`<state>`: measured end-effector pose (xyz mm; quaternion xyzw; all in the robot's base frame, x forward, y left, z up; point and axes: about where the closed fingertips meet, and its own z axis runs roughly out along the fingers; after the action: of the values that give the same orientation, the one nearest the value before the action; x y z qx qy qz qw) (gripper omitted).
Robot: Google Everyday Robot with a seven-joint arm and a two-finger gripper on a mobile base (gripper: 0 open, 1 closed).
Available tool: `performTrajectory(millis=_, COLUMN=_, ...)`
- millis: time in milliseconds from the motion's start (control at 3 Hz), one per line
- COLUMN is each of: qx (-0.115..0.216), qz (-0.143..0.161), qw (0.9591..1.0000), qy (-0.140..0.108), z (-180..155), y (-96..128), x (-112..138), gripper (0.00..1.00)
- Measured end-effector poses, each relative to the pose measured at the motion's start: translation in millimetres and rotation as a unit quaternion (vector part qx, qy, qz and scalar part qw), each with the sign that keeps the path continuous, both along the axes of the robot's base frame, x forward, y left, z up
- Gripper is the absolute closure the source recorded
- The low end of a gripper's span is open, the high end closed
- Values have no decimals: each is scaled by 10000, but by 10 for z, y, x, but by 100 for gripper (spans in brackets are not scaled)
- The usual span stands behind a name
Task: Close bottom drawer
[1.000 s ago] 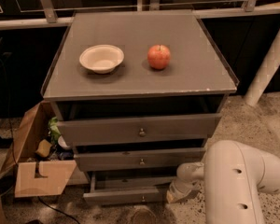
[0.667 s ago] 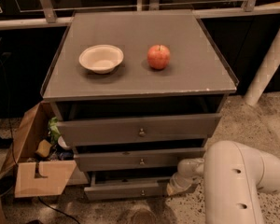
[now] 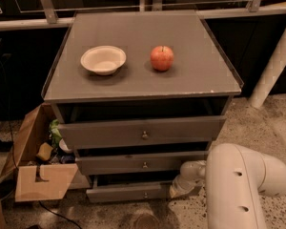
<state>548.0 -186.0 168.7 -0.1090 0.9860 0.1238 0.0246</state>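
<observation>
The bottom drawer [image 3: 128,192] is the lowest of three grey-brown drawers, with a small brass knob [image 3: 145,194]. It stands pulled out a short way, with a dark gap above its front. My gripper [image 3: 180,187] is at the right end of the drawer front, low down, at the end of the thick white arm [image 3: 238,185]. The middle drawer [image 3: 138,163] and the top drawer [image 3: 142,131] above it also stand slightly out.
A white bowl [image 3: 103,59] and a red apple [image 3: 161,57] sit on the cabinet top [image 3: 195,75]. An open cardboard box [image 3: 35,163] with clutter stands on the floor at the left. A white post [image 3: 271,66] leans at the right. Speckled floor lies in front.
The bottom drawer has slid inward; less of it sticks out than a second ago. My gripper has moved in with its front.
</observation>
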Motion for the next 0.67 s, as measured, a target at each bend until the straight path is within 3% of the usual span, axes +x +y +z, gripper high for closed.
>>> performTrajectory(millis=667, qx=-24, qz=-390, qw=9983, qy=-442, z=164, y=-90, x=423, gripper=100)
